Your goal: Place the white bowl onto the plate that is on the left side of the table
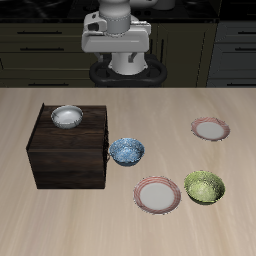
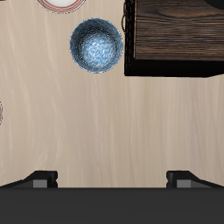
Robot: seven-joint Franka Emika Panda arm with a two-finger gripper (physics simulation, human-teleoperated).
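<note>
No grasp had been made; the reach step was judged pending. White bowl (image 1: 67,117) sat atop the dark box (image 1: 68,150) at 9 o'clock on the desk (image 1: 128,225). Target plate (image 1: 210,129) lay at 3 o'clock. Claw (image 2: 111,178) was seen spread open, empty; descent over the bowl needed next.
</note>
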